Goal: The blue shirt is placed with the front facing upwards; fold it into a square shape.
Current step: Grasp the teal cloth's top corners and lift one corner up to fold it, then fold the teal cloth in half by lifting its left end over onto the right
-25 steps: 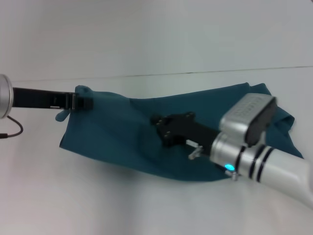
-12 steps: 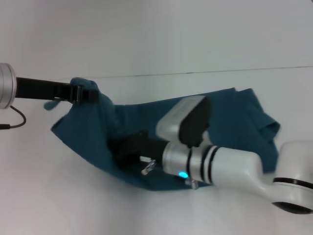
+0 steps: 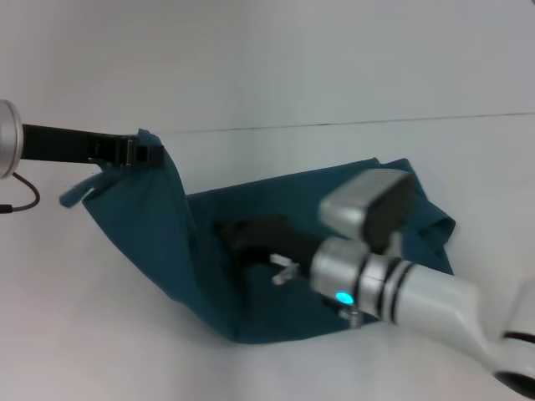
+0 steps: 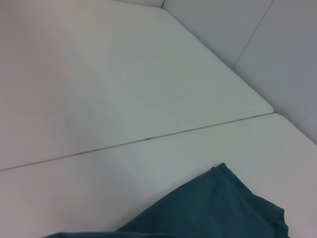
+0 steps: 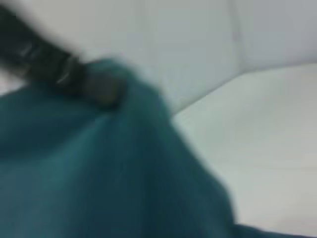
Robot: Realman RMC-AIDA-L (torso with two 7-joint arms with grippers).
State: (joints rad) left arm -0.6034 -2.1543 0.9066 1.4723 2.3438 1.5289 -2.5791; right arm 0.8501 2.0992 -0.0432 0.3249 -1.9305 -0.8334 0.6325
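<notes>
White desk (image 3: 100,334) lies under everything, its seam running across the far side, and nearly all of it is bare. Over its middle the blue shirt (image 3: 209,276) is no longer spread flat: its left edge is hoisted clear of the surface and hangs as a steep slope down to a low point on the desk, while the right side sits bunched in loose folds near the far right. A second ago that left edge was lower and the cloth reached further toward the right; since then the whole garment has drawn in leftward and the raised corner has climbed, so the fabric now forms a deeper V. No chest print is visible from here.

Next in size, the right arm has swept across the front of the shirt and back, and its right pincer (image 3: 242,234) now sits in the middle of the cloth; whether it grips fabric or merely rests there I cannot tell. The left pincer (image 3: 149,154) stays clamped on the shirt's upper left corner, holding it aloft.

My reading: a lengthwise fold is under way, the lifted edge being carried over toward the opposite side. The cloth is slack and crumpled, so a square shape is still some way off.
</notes>
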